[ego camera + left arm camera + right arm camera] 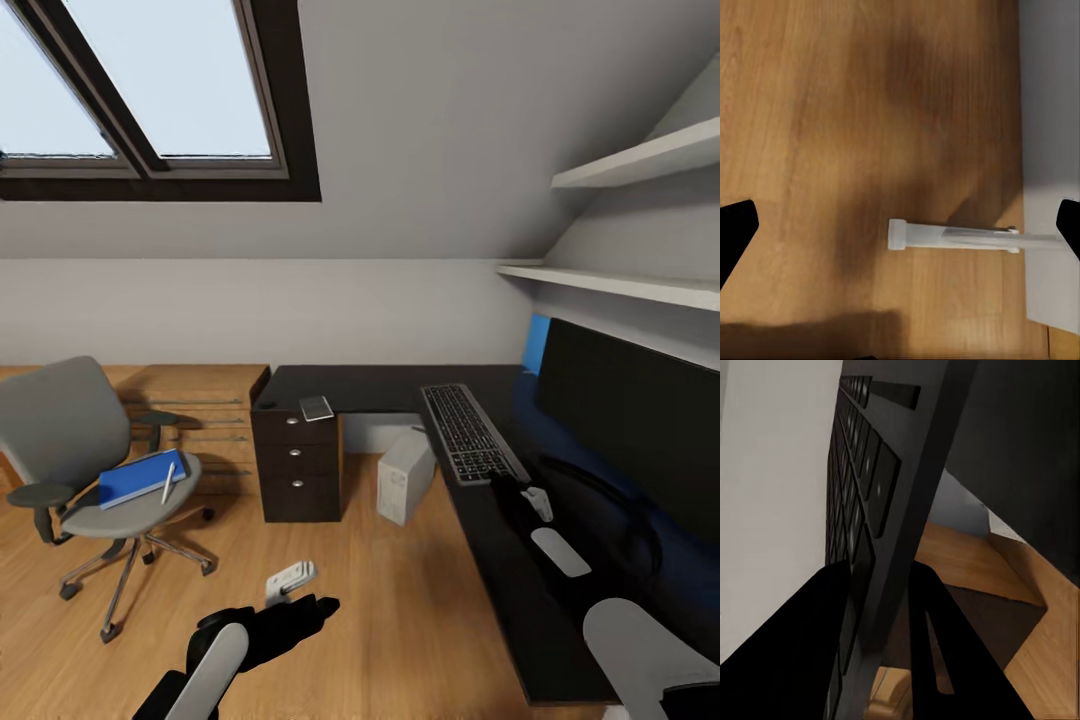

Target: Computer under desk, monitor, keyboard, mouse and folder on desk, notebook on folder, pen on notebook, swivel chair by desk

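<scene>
Head view: no readable writing; right gripper [508,487] clamped on keyboard [468,432] edge atop desk [400,385]; left gripper [310,605] spread, empty.

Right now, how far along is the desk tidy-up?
Done: monitor on desk, computer under it. In hand: right claw grips keyboard. Left: folder and pen on swivel chair; notebook alone on desk corner; chair stands apart from desk.
</scene>
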